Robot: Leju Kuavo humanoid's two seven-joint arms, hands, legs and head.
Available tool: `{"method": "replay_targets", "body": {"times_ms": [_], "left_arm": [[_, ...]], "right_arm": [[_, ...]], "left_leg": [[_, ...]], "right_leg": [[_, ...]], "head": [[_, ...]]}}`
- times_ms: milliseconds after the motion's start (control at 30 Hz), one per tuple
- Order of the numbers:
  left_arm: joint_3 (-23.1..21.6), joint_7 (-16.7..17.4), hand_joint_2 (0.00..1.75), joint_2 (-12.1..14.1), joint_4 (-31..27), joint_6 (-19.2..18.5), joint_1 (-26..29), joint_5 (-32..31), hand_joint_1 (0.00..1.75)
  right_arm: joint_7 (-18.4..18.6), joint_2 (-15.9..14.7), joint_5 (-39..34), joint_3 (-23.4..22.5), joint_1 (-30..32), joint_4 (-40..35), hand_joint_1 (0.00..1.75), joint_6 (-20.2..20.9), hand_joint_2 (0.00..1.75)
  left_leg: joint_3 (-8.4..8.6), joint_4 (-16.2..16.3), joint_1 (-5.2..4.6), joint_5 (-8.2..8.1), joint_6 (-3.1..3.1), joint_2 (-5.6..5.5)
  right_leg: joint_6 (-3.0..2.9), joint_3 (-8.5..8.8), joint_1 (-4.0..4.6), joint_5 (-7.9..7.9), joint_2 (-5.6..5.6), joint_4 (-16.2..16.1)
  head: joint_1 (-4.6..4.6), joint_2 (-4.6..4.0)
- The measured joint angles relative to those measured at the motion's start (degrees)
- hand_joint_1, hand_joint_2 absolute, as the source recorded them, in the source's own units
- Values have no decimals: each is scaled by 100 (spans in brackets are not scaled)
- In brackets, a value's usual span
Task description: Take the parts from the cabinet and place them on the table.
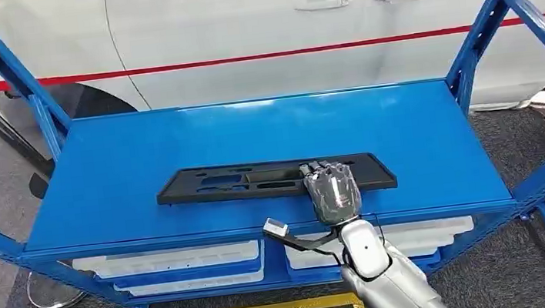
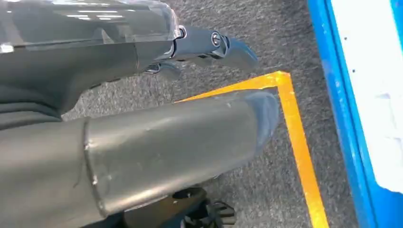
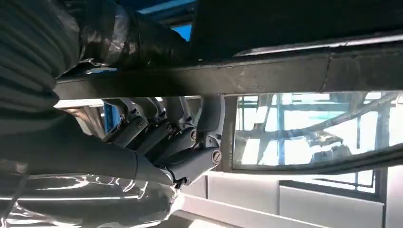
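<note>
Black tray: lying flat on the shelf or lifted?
Lifted. The tray is held up above the blue shelf; the right hand grips it near its right end.

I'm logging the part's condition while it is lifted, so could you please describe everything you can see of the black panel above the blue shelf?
The black panel is a long, flat, narrow rectangle, apparently moulded matt plastic, with a raised rim and several recessed slots along its middle. It is held above the top blue shelf, lengthwise, nearer the front edge. The right hand grips its right portion, fingers curled across it; the right wrist view shows the fingers hooked around its edge.
</note>
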Motion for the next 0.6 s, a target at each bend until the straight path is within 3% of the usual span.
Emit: {"method": "replay_targets", "body": {"times_ms": [33, 67, 133, 167, 300, 367, 467, 500, 533, 600], "left_arm": [[0, -2, 0, 0, 0, 0, 5, 0, 0], [2, -9, 0, -2, 0, 2, 5, 0, 0], [2, -20, 0, -9, 0, 26, -5, 0, 0], [2, -24, 0, -9, 0, 37, -3, 0, 0], [4, -46, 0, -7, 0, 70, -10, 0, 0], [4, -63, 0, 0, 0, 118, -11, 2, 0], [24, -63, 0, 0, 0, 162, -9, 24, 0], [33, -59, 0, 2, 0, 190, -7, 37, 0], [37, -55, 0, 4, 0, 212, -5, 39, 0], [44, -44, 0, 20, 0, 287, -10, 53, 0]], "right_arm": [[-2, 0, 0, 0, 1, 0, 175, 0, 175], [-18, 0, -2, -4, -2, -15, 175, 0, 175], [-37, 0, 0, -44, -17, -90, 175, 0, 175], [-44, 0, -2, -55, -39, -101, 175, 0, 175], [-162, 4, -2, -103, -29, -182, 175, 0, 175], [-473, 35, -13, -256, -20, -398, 175, 0, 175], [-1270, 190, -168, -727, -27, -845, 175, 0, 175], [-1537, 244, -236, -895, -25, -954, 175, 2, 175], [-1813, 312, -319, -1118, -24, -1079, 175, 2, 175], [-2233, 459, -448, -1432, -70, -1312, 175, 2, 175]], "left_leg": [[2, 13, 0, -4, -1, -2], [6, 25, 0, -17, -3, -5], [8, 98, 1, -68, -30, -20], [-34, 142, -29, -101, -68, -22], [-60, 163, -28, -101, -164, -28], [-141, 363, -10, -284, -239, -21], [-745, 1694, 34, -926, -328, -18], [-884, 1970, 37, -975, -336, -18], [-904, 1981, 37, -886, -332, -18], [-566, 1245, 36, -402, -298, -18]], "right_leg": [[-2, 34, -1, 114, -1, -75], [-12, 182, -1, 324, -2, -379], [-50, 732, -2, 838, -6, -1449], [-83, 806, 14, 716, -8, -1618], [-161, 768, 38, 772, 13, -1647], [-220, 788, -12, 796, -2, -1690], [-251, 781, -2, 791, -11, -1686], [-253, 781, 1, 789, -13, -1679], [-254, 782, 1, 787, -13, -1675], [-253, 801, 3, 781, 0, -1672]], "head": [[2, 0], [0, 0], [0, 0], [2, 0], [0, 0], [-2, 0], [-2, 0], [-4, 0], [-2, 0], [-2, 0]]}}
